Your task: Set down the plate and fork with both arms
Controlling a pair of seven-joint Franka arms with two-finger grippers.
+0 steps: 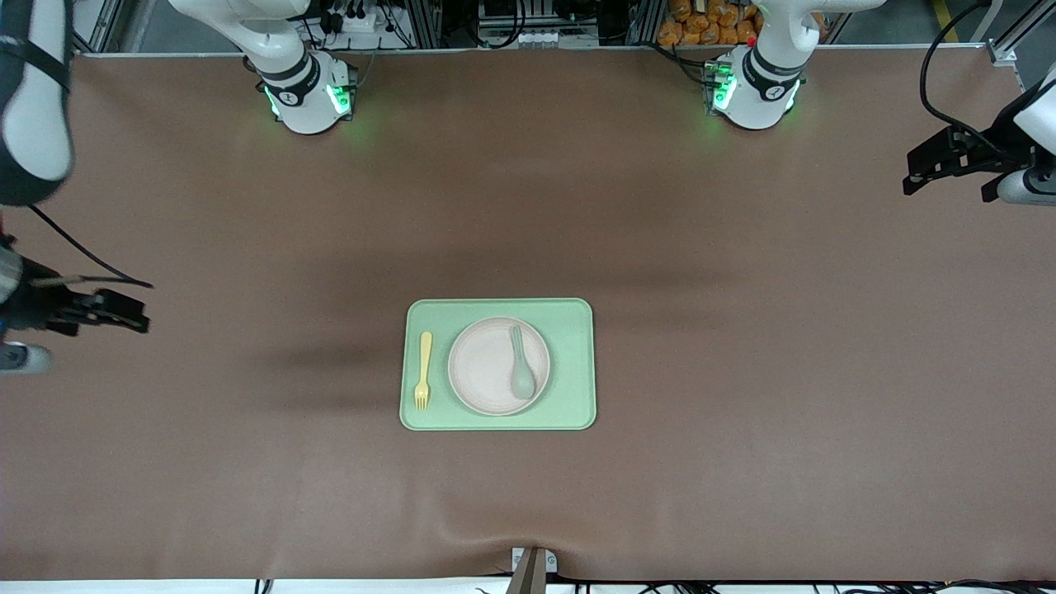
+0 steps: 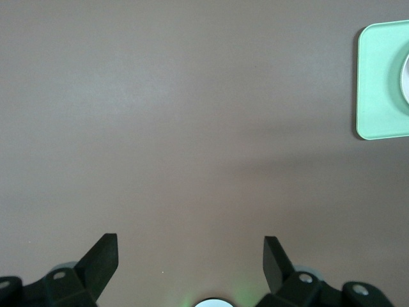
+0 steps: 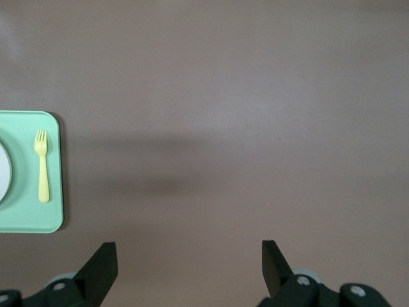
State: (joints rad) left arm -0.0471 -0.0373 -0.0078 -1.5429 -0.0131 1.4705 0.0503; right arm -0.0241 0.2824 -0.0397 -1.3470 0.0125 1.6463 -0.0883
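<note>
The pale pink plate (image 1: 498, 365) sits on the light-green tray (image 1: 577, 363) in the middle of the table, with a grey-green spoon (image 1: 521, 363) lying on it. The yellow fork (image 1: 423, 370) lies on the tray beside the plate, toward the right arm's end; it also shows in the right wrist view (image 3: 42, 166). My right gripper (image 3: 190, 259) is open and empty, up over bare table at the right arm's end (image 1: 136, 318). My left gripper (image 2: 190, 256) is open and empty, up over bare table at the left arm's end (image 1: 912, 177). A slice of the plate (image 2: 405, 80) shows in the left wrist view.
The brown table cover (image 1: 742, 330) is bare around the tray. The tray's corner shows in the left wrist view (image 2: 377, 83) and the right wrist view (image 3: 25, 211). A small bracket (image 1: 532, 565) sits at the table edge nearest the front camera.
</note>
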